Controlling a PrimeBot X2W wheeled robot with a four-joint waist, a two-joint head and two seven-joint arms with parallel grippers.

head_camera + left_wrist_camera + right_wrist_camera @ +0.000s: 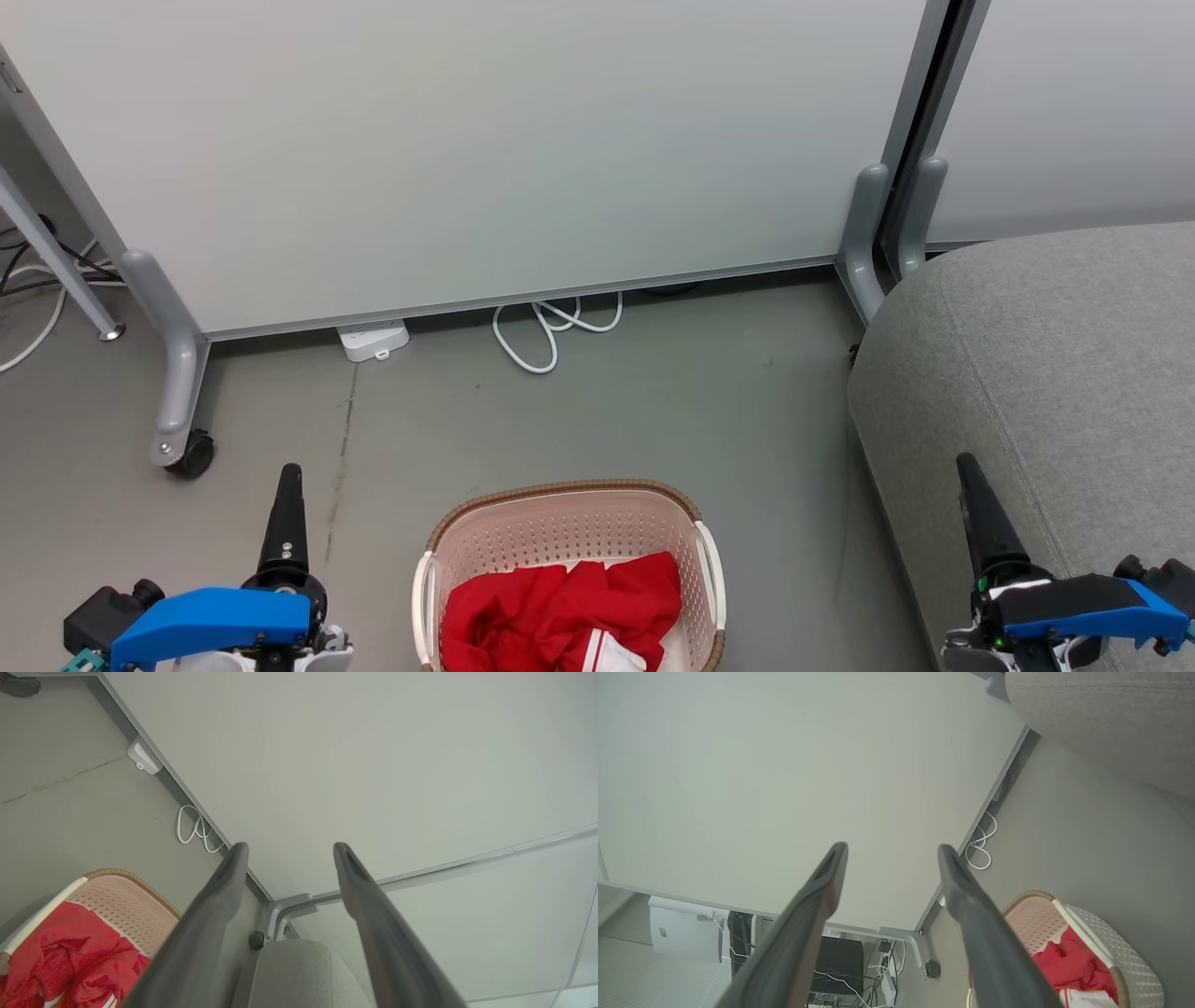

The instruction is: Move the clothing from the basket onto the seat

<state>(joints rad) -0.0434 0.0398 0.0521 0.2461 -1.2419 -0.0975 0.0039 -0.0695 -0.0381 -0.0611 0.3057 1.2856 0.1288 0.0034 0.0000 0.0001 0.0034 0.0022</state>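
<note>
Pale partition panels (467,140) are closing off the far side of a grey floor (653,401), and both arms are waiting low at the near edge. The left gripper (289,849) is holding its two dark fingers well apart with nothing between them, and the right gripper (893,849) is doing the same. That looks like a ready pose for a task that has not yet begun. In the head view the left gripper (288,481) and the right gripper (969,471) are each showing edge-on as a single dark spike, so only the wrist views are revealing the gap. Between the two arms, near and central, the basket (560,532) is sitting on the floor with the clothing (560,607) lying crumpled inside it, apart from both grippers. The seat (1055,373) is rising at the right, with the right gripper hanging over its near edge. That layout is probably making for a short carry from the basket to the right. Against the far panels a white cable (551,327) is looping beside a power strip (373,338), and a castor (191,457) is resting at the far left; all three are lying well clear of that path. The bottom edge is cutting off the basket's near side, so how many garments are making up the red heap is impossible to tell. A white patch is peeking out low in the heap, and the seat is running past the right edge.
</note>
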